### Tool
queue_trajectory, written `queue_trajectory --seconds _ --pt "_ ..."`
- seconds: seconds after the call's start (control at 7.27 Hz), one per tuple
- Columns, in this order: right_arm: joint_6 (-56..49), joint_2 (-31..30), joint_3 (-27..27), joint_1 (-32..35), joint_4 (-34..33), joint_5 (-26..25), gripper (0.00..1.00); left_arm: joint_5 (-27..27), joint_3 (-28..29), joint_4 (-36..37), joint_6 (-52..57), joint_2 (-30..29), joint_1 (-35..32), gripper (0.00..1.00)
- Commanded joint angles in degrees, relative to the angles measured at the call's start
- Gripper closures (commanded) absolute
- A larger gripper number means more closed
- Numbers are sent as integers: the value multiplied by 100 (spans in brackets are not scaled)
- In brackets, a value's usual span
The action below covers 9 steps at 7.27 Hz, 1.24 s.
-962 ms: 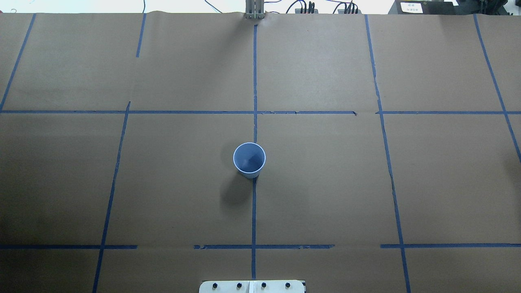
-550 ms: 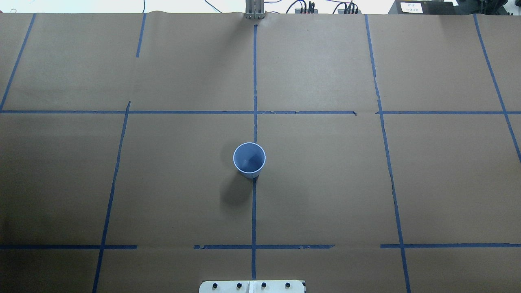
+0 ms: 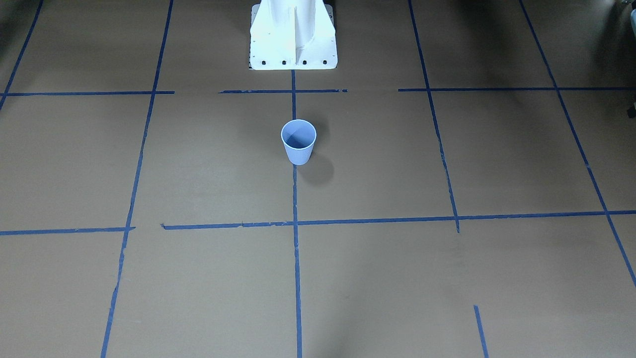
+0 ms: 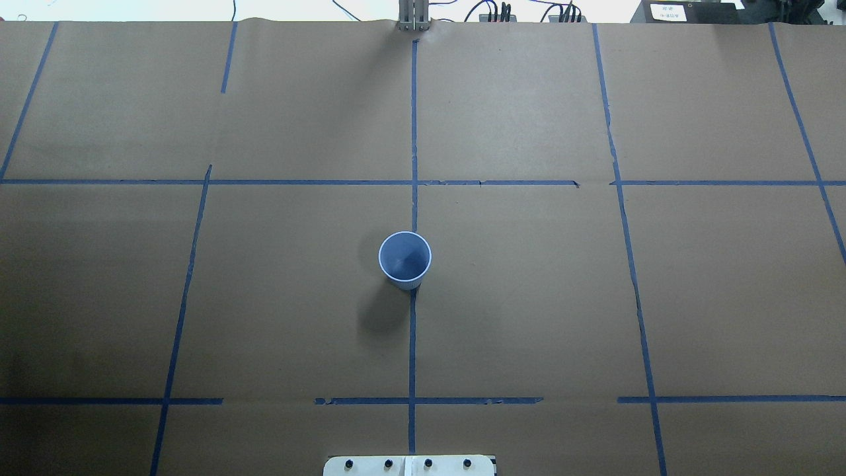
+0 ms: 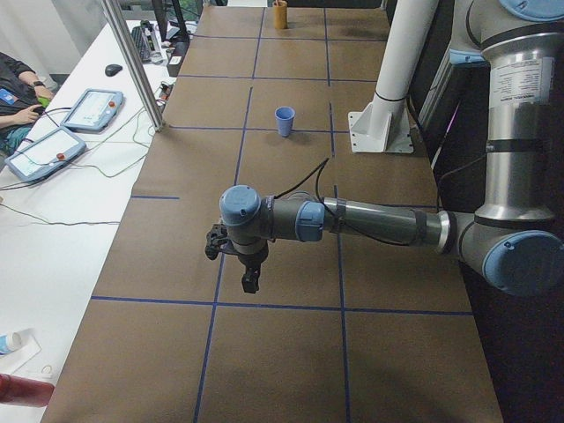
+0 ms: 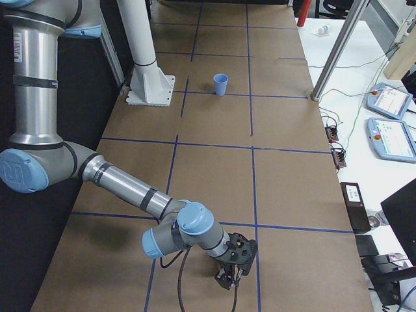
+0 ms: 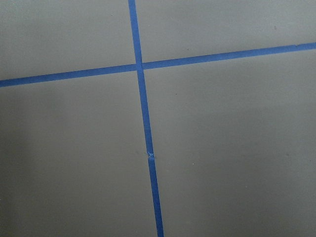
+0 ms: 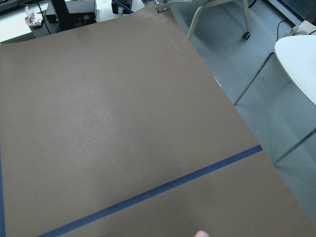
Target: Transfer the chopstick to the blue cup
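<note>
The blue cup [image 4: 404, 259] [image 3: 298, 141] stands upright and empty at the table's middle, on the centre tape line; it also shows small in the side views [image 5: 284, 121] [image 6: 221, 84]. My left gripper [image 5: 249, 282] hangs well above the brown paper at the table's left end, far from the cup. At the right end my right gripper [image 6: 229, 279] points down, some way above the paper. Both show only in side views, so I cannot tell whether either is open or shut. A small pale pinkish tip [image 8: 200, 233] pokes in at the right wrist view's bottom edge; otherwise the chopstick is out of view.
The white robot pedestal [image 3: 293, 35] stands just behind the cup. An orange cup [image 5: 280, 15] sits at the table's far right end. Control tablets [image 5: 92, 108] and cables lie on the white side table, where a person [image 5: 13, 88] sits. Blue tape lines grid the paper.
</note>
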Motion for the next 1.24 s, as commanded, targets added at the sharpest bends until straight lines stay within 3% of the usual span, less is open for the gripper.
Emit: queue_trajectory --seconds 0.0,0.28,0.69,1.1 --pt "-4 55 -50 -211 -1 -12 2 0 -18 0 0 3 -3 0" --pt "-4 55 -216 -265 -1 5 9 9 -18 0 0 3 -3 0" --pt "-13 46 -208 -265 25 32 65 0 -18 0 9 3 -3 0" --pt "-48 20 -68 -256 208 67 96 0 -53 0 9 3 -3 0"
